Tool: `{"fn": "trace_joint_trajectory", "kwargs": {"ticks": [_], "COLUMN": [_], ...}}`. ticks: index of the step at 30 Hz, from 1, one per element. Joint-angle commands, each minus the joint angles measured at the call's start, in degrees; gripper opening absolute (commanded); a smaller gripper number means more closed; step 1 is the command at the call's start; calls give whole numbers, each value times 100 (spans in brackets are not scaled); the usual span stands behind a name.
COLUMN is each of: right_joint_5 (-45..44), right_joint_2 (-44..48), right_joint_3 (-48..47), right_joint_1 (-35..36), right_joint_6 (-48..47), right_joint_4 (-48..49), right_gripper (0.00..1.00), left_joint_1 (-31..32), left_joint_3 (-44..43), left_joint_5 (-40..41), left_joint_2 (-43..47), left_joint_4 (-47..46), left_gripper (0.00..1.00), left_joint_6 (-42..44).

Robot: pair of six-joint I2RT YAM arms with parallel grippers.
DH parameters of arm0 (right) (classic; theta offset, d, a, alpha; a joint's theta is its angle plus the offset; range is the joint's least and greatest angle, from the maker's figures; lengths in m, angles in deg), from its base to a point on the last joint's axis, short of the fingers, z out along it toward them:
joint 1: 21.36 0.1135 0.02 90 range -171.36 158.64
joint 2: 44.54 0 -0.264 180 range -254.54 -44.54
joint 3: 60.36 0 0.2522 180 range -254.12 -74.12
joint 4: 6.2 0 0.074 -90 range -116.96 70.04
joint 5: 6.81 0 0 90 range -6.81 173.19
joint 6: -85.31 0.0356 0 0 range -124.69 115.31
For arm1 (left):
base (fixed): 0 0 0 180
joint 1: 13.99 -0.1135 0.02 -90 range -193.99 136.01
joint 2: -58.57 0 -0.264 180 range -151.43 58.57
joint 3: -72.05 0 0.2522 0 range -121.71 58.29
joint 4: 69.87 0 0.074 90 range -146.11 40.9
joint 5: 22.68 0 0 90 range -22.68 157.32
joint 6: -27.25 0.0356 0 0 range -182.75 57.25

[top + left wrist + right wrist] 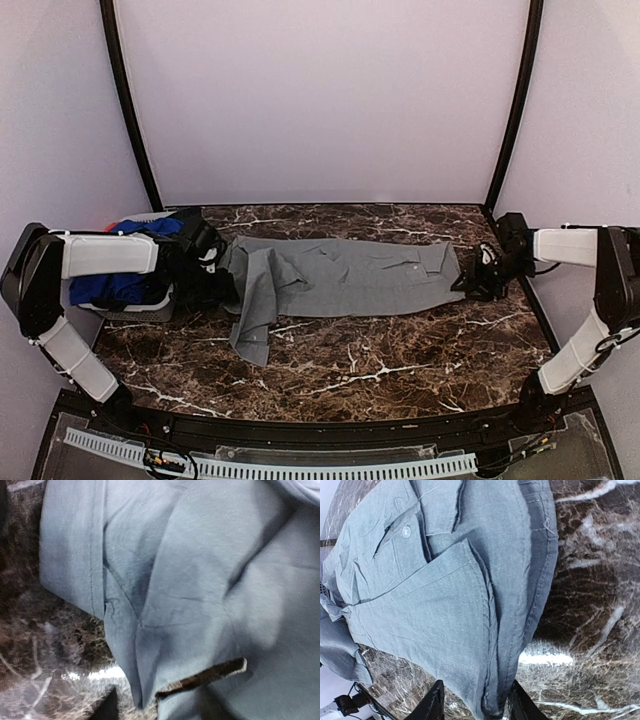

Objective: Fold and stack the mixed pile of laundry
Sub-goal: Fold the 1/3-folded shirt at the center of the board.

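A grey shirt (340, 275) lies spread flat across the middle of the table, one sleeve trailing toward the front left. My left gripper (213, 262) is at its left end. In the left wrist view grey cloth (190, 590) fills the frame; one fingertip (109, 707) shows with bare table beside it, and the other is over the cloth. My right gripper (480, 272) is at the shirt's right end, its jaws (476, 707) standing apart astride the folded hem (510, 680) and not pinching it. A royal-blue T-shirt (110, 290) and a red-orange garment (118, 226) lie heaped at the far left.
The small grey basket (140, 312) holding the heap stands at the table's left edge under my left arm. Dark marble table (400, 360) stretches in front of the shirt. Curved black posts (130, 120) and white walls close in the back and sides.
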State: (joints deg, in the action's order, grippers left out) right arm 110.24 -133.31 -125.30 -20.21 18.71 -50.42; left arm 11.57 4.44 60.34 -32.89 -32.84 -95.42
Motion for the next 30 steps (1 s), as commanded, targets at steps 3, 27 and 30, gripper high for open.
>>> {"fn": "trace_joint_trajectory", "kwargs": {"ticks": [3, 27, 30], "right_joint_5": [177, -1751, -1777], "right_joint_2": [1036, -2346, -2862], "right_joint_3": [50, -2941, -3452], "right_joint_1": [164, 6501, 6753], "right_joint_6": [-38, -1988, -2083], "right_joint_4": [27, 2422, 2397], "right_gripper": [56, 48, 48], "left_joint_1": [24, -239, -299], "left_joint_3": [-31, 304, 302], "left_joint_5": [-74, -801, -820], "left_joint_2": [1232, 2183, 2254], "left_joint_4": [293, 564, 582], "left_gripper": [73, 79, 79], "left_joint_6": [212, -522, -507]}}
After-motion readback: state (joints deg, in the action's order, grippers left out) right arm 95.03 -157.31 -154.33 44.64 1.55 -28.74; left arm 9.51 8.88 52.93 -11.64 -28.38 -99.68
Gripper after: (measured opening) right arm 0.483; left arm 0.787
